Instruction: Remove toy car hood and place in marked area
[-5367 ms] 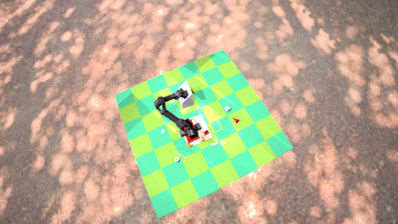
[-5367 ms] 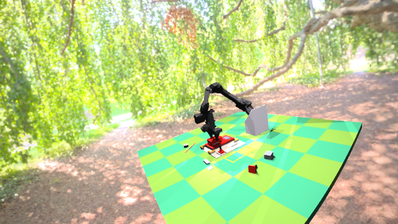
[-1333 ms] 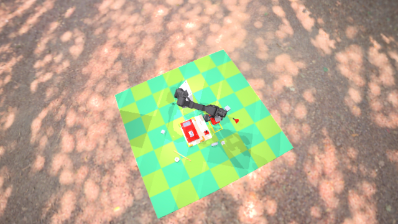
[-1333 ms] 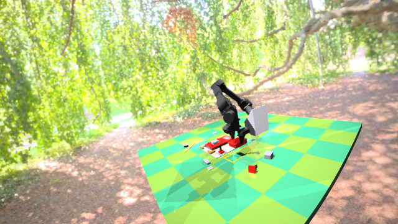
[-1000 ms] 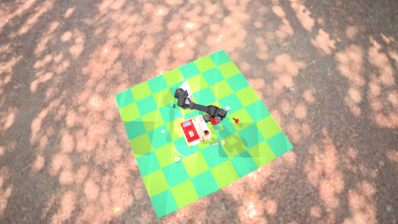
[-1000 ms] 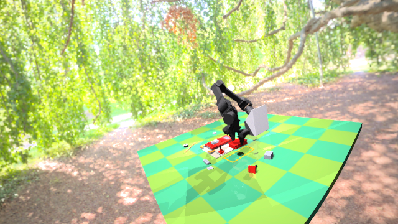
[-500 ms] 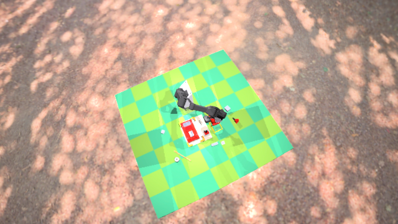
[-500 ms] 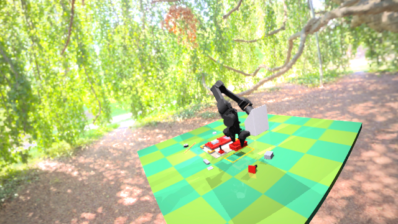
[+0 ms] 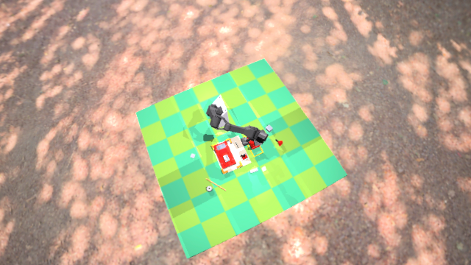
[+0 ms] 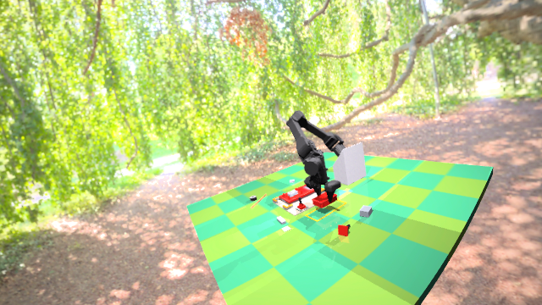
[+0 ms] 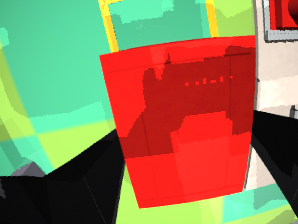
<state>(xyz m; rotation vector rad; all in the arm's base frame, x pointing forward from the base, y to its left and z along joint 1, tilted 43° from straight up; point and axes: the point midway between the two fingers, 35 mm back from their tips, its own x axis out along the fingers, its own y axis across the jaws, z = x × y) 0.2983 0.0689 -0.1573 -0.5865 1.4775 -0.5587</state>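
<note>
The red hood is off the toy car's body and held between the two black fingers. My gripper is shut on it. The hood appears slightly above the table, close beside the car, with its red body and pale chassis. The marked area, a yellow outline, lies beside the car. In the wrist view the hood hides the outline's near part, and the rest shows beyond its far edge.
A grey block and a red piece lie beyond the outline. Small white pieces lie near the car's end. A thin stick and small wheel lie past its body.
</note>
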